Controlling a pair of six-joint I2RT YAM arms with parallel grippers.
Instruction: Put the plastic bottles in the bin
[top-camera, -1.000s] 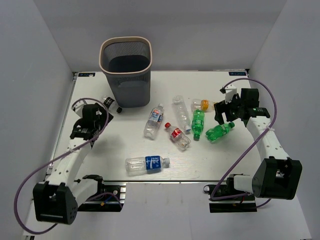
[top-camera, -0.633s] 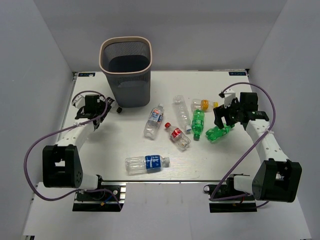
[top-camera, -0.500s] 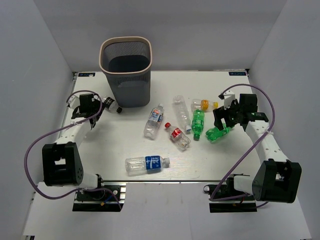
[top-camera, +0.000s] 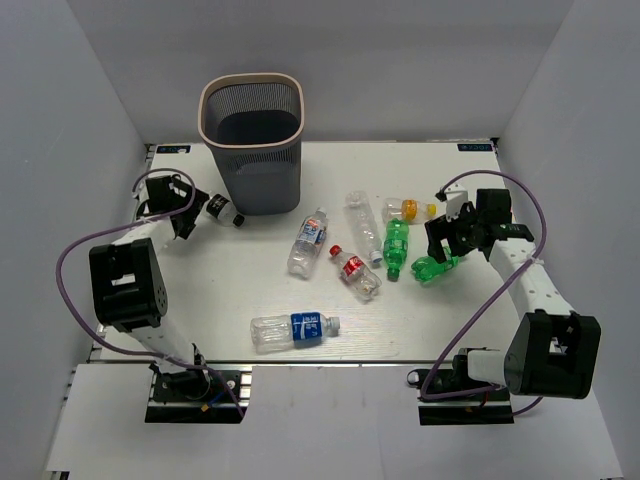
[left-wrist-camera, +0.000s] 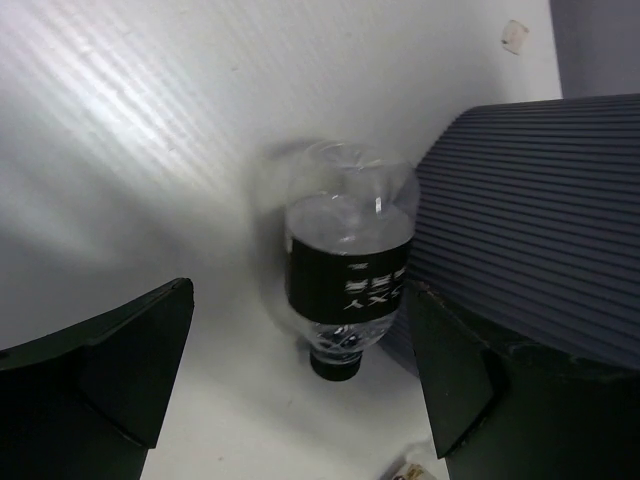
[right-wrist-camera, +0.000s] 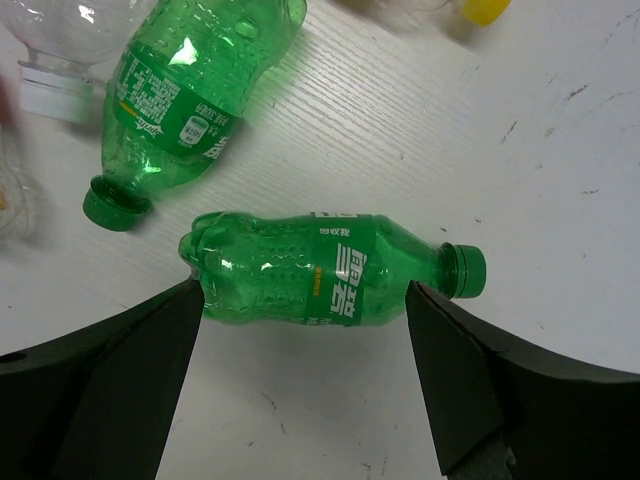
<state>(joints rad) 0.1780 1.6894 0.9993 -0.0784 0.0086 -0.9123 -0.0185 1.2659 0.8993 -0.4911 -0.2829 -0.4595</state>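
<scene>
Down at the foot of the bin (top-camera: 252, 140), on its left side as the top camera sees it, the left gripper (top-camera: 185, 210) sits low over the table (top-camera: 230, 290). The left arm reaches out from its base, its elbow block near the table's left edge, well nearer the camera than the bin, and its wrist is turned so the fingers point towards the bin. From the left wrist, the left gripper (left-wrist-camera: 300, 300) is spread wide. The black-labelled bottle (left-wrist-camera: 345, 270) lies on its side between the two fingers, neither one touching it, right against the ribbed bin wall (left-wrist-camera: 540, 220).

Well to the right of the bin, the right arm reaches up from its base along the table's right edge, with the wrist bent back towards the bin and the right gripper (top-camera: 440, 245) tipped down. The right gripper (right-wrist-camera: 305, 300) is also held wide and straddles a green bottle (right-wrist-camera: 320, 270) lying flat, cap to the right. Whether a finger touches it I cannot tell.

A second green bottle (right-wrist-camera: 190, 100) lies just beside the first, on the bin's side of it. Between it and the bin lie more bottles – an orange-capped one (top-camera: 402, 209), a clear white-capped one (top-camera: 362, 217), a red-labelled one (top-camera: 355, 272) and a blue-labelled one (top-camera: 308, 240). Another blue-labelled bottle (top-camera: 293, 328) lies towards the near edge.
</scene>
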